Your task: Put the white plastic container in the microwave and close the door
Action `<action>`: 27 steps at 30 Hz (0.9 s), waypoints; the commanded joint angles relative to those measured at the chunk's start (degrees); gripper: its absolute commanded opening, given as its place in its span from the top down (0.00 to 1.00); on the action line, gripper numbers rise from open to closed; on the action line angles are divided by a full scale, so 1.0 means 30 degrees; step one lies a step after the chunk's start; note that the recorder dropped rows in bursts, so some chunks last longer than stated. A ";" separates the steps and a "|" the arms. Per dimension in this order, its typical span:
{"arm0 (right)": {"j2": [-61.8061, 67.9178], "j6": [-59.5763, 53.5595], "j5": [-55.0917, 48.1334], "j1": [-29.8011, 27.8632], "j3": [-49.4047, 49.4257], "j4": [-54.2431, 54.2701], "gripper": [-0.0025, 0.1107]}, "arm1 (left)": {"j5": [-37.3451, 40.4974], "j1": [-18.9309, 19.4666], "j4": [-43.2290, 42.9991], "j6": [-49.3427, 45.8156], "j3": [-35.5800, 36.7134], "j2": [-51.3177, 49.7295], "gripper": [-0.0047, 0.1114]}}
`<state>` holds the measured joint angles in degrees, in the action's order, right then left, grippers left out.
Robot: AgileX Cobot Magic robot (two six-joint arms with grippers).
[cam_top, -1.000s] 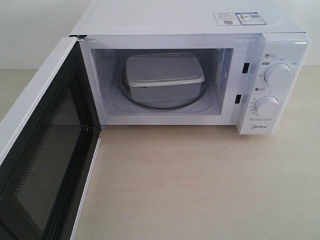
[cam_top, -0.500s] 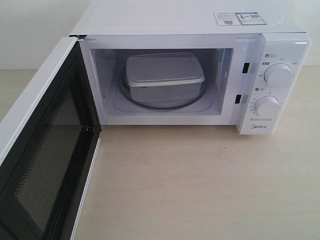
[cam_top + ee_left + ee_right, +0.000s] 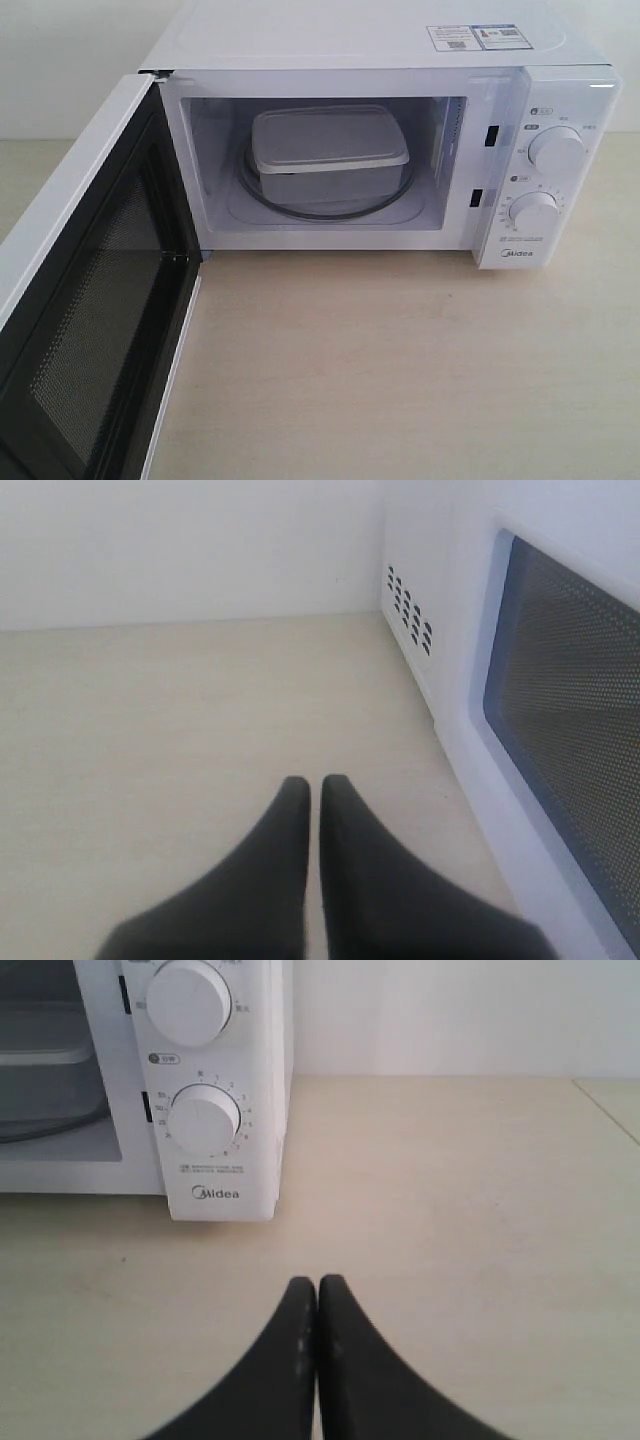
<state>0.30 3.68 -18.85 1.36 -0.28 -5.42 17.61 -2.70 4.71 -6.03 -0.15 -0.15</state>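
Nothing in the exterior view has moved since the earlier frames: it is the same in all three, with no arm entering it. The white plastic container (image 3: 330,150) is already inside the microwave (image 3: 350,40), sitting lid-on on the glass turntable (image 3: 320,213) and well back from the cavity's front edge. That half of the task looks finished.

The door (image 3: 80,300) is swung wide open to the left, its black inner frame and mesh window facing the camera, so closing it is what remains.

The left hand (image 3: 313,790) has its fingers drawn together with only a thin slit between them and holds nothing. It hangs over the pale surface (image 3: 400,370) near the door's outer face, which fills one side of the left wrist view, so it seems well placed to push the door shut. The right hand (image 3: 317,1285) is also pressed closed and empty, low over the surface in front of the Midea control panel and its lower dial (image 3: 204,1120).
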 commanded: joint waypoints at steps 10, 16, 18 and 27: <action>-0.0100 0.0150 0.0588 -0.0055 0.0093 0.1807 0.98 | -0.0031 0.0056 0.0162 0.0144 0.0049 0.0051 0.92; -0.0100 0.0150 0.0588 -0.0055 0.0093 0.1807 0.98 | -0.0031 0.0056 0.0162 0.0144 0.0049 0.0051 0.92; -0.0100 0.0150 0.0588 -0.0055 0.0093 0.1807 0.98 | -0.0031 0.0056 0.0162 0.0144 0.0049 0.0051 0.92; -0.0100 0.0150 0.0554 -0.0055 0.0093 0.1699 0.98 | -0.0031 0.0056 0.0162 0.0144 0.0049 0.0051 0.92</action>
<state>0.30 4.06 -17.74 1.36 -0.28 0.00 17.61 -2.70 4.71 -6.03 -0.15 -0.15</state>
